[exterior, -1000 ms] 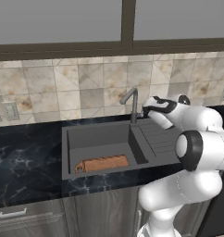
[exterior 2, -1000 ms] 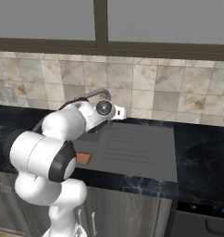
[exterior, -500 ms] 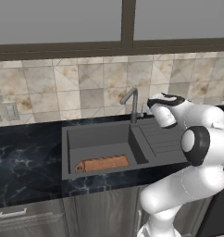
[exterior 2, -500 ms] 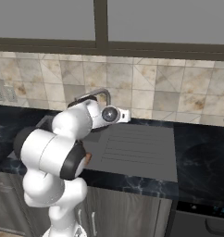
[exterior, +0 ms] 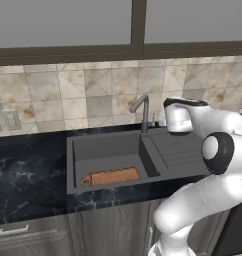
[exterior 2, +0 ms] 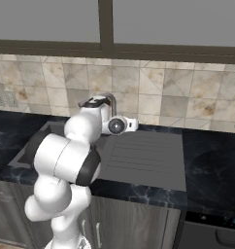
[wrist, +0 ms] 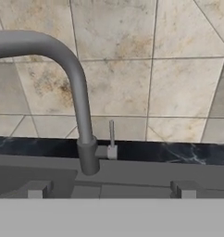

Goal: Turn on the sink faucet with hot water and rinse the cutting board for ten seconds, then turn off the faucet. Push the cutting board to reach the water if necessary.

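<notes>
The dark grey sink faucet stands at the back rim of the sink. In the hand view the sink faucet rises just left of centre, its small side lever upright beside the base. My gripper is open and level with the base. Its fingertips stand wide apart, a short way in front of the lever and touching nothing. From the left base view my gripper sits just right of the tap. The reddish-brown cutting board lies flat along the basin's front wall. The water is out of view.
A ribbed drainboard lies right of the basin, under my hand, set in the black marble counter. Close behind the tap is a tiled wall. Wall outlets sit far left. My elbow hides the basin in the right base view.
My wrist has turned and the elbow has swung a little, bringing the hand square to the faucet base. The cutting board and the faucet lever have not moved.
</notes>
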{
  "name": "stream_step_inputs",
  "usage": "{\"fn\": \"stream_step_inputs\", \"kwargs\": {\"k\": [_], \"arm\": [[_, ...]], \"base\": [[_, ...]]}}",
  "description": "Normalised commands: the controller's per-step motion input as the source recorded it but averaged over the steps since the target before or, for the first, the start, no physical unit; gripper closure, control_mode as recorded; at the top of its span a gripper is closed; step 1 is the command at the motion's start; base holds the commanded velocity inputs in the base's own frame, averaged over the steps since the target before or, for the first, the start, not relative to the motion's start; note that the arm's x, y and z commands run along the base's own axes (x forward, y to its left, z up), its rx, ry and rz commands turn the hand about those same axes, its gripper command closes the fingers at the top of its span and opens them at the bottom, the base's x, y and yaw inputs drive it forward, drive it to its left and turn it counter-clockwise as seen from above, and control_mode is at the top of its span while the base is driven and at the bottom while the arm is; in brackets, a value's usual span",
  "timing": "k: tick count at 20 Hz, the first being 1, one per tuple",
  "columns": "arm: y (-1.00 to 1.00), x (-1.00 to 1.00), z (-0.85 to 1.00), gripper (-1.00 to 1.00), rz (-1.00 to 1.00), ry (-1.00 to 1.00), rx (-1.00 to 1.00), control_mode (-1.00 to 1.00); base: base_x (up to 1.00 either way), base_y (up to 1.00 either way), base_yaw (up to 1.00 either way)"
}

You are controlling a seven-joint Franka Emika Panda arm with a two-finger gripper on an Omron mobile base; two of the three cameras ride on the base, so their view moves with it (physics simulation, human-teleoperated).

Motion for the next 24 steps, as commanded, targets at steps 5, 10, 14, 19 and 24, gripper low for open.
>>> {"fn": "stream_step_inputs", "kwargs": {"k": [5, 10, 14, 19, 24], "arm": [[0.00, 0.08, -0.13, -1.00, 0.00, -0.06, 0.00, -1.00], [0.00, 0.07, -0.12, -1.00, 0.00, -0.06, 0.00, -1.00], [0.00, 0.06, -0.18, -1.00, 0.00, -0.04, 0.00, -1.00], [0.00, 0.00, -0.11, -1.00, 0.00, -0.01, 0.00, -1.00], [0.00, 0.00, 0.00, -1.00, 0.00, 0.00, 0.00, -1.00]], "base": [[0.00, 0.00, 0.00], [0.00, 0.00, 0.00], [0.00, 0.00, 0.00], [0.00, 0.00, 0.00], [0.00, 0.00, 0.00]]}}
